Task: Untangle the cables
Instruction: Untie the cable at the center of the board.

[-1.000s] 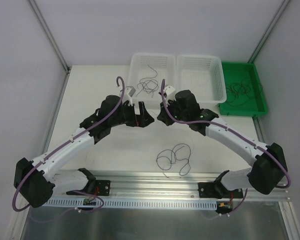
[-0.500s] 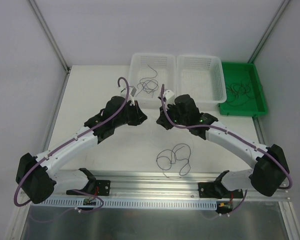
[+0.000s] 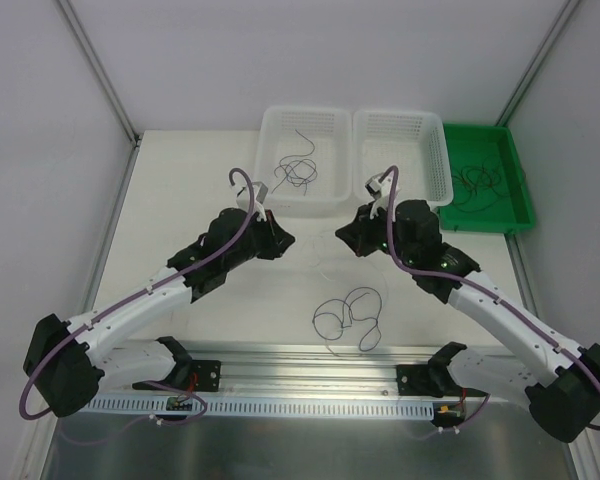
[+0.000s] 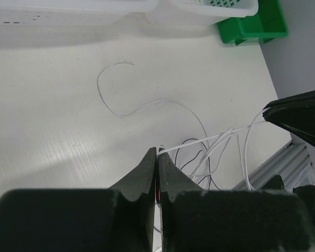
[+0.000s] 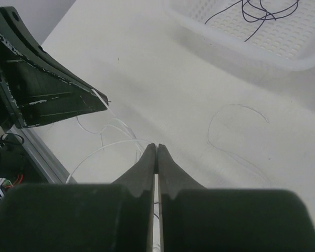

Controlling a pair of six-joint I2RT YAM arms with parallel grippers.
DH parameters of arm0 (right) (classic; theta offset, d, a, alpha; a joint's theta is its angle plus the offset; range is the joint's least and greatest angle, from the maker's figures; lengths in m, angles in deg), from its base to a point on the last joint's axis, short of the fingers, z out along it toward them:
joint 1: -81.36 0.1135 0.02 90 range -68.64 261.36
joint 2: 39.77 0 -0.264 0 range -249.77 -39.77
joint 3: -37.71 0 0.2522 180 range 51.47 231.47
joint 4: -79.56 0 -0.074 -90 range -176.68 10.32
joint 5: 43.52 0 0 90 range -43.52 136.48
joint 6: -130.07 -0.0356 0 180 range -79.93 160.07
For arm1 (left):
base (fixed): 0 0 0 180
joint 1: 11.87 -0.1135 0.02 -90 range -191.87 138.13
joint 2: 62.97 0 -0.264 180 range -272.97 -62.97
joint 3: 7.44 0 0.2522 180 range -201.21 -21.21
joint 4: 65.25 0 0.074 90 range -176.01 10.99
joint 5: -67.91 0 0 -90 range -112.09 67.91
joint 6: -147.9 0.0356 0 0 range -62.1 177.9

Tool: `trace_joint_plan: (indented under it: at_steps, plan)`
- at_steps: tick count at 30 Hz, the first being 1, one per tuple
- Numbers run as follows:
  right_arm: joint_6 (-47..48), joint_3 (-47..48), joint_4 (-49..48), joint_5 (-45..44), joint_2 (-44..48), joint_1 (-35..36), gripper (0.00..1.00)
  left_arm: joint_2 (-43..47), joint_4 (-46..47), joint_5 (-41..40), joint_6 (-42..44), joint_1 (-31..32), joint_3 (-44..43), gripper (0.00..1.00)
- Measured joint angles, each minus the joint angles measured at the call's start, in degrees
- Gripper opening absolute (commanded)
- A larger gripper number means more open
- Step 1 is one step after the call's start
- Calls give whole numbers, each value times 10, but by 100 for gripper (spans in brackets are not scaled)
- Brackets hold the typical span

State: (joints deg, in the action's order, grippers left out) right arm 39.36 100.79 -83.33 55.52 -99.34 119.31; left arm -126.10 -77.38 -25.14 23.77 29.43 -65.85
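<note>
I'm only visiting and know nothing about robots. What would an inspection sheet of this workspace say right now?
Surface: plain white table.
Job's things: thin white strands strung between both end effectors; dark wire loops on the table, nearer the arm bases; one faint grey strand lying apart.
Clutter: nothing seen.
End effectors: left end effector and right end effector both shut, each pinching the white strands.
Cables: thick purple cables run along both arms.
Surroundings: left white basket holds dark wires; right white basket looks empty; green tray holds a dark tangle; pale walls.
</note>
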Motion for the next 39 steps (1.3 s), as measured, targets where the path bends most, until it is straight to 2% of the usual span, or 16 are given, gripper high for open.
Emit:
trace_joint_plan:
  at_steps: [1,2,3,5,7,12,17,25,33,39]
  plan:
    - [-5,-2,-1,0,3,-2,6,0,4,2,0,0,0,0]
    - [-10,-1,0,-3,4,-3,25,0,6,5,0,0,0,0]
    - [-13,0,4,-6,3,-4,33,0,5,4,0,0,0,0]
    - [-2,17,42,-18,-10,-13,48,0,-15,-11,5,-9,0,0]
    - [12,34,65,-21,-34,-20,55,0,-31,-16,6,-17,0,0]
    - [69,36,94,16,-45,21,54,-4,-60,1,9,-20,-27,0]
    - [121,42,89,65,-44,58,48,-5,-71,25,9,-20,-60,0]
    - [172,42,28,85,-60,61,46,-5,-87,69,5,-20,-66,0]
    - [190,50,3,96,-119,61,45,0,-103,102,3,-20,-66,0]
    - [186,52,-2,99,-145,61,39,11,-111,105,2,-19,-66,0]
